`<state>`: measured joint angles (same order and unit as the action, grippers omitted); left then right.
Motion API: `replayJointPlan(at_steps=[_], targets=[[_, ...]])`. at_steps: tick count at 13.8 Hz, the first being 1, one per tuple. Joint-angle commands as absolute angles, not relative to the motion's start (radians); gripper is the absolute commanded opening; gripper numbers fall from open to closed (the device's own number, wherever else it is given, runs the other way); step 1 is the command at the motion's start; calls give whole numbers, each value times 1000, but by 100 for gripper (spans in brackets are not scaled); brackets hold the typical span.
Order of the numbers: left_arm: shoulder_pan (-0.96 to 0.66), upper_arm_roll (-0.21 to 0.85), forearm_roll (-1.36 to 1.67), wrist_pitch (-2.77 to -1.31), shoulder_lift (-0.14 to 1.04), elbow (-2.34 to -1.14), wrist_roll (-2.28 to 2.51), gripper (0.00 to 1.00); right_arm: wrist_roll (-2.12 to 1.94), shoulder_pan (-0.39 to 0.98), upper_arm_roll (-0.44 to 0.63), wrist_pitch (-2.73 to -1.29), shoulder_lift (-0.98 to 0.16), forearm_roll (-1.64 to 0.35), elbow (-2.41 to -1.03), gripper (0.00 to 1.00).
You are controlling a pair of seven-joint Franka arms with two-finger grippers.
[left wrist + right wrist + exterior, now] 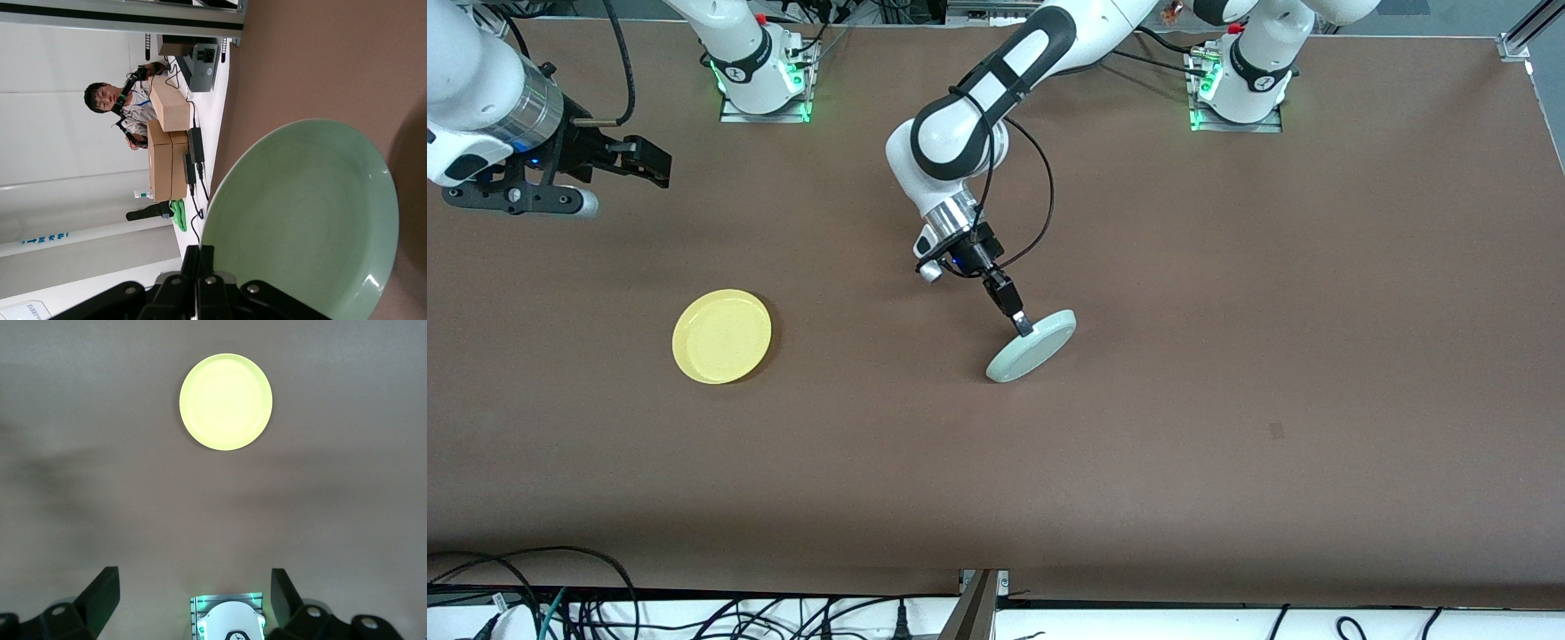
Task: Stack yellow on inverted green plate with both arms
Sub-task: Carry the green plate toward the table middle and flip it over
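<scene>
The pale green plate [1040, 345] is tilted up on its edge over the middle of the table, its lower edge close to the brown surface. My left gripper [1021, 324] is shut on the plate's upper rim. In the left wrist view the green plate [300, 220] takes up the right part of the frame, with the left gripper [205, 257] pinching its rim. The yellow plate [721, 336] lies flat on the table toward the right arm's end, apart from the green one. My right gripper [660, 169] hangs open and empty in the air over that end. The right wrist view shows the yellow plate [226, 401] past the right gripper [192, 579].
Both arm bases [763, 84] [1236, 84] stand with green lights at the table's edge farthest from the front camera. Cables [560, 604] lie off the near edge. In the left wrist view a seated person [117, 107] and cardboard boxes [167, 153] are off the table.
</scene>
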<state>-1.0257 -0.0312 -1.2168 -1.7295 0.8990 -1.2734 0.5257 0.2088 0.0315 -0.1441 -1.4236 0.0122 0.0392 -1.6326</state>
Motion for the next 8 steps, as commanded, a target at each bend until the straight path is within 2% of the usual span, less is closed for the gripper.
replayJointPlan(at_steps=[1,3,4,5,6,8], targets=[[-1048,4,-1229,-1687,936,-1233,581,0,224,31,-153,-1407,21,25,-1626,100],[-1048,46,-1227,-1680,945,-1232,644,0,225,29,-169,-1408,21,25,-1626,100],[-1046,61,-1197,-1680,953,-1227,678,9,224,29,-166,-1408,21,26,-1626,100],[-1046,64,-1159,-1681,959,-1214,713,58,224,29,-166,-1408,21,26,-1626,100],[-1046,69,-1128,-1683,960,-1201,733,100,225,29,-166,-1408,21,26,-1626,100],[-1045,93,-1022,-1681,956,-1155,739,100,225,29,-166,-1408,21,26,-1626,100]])
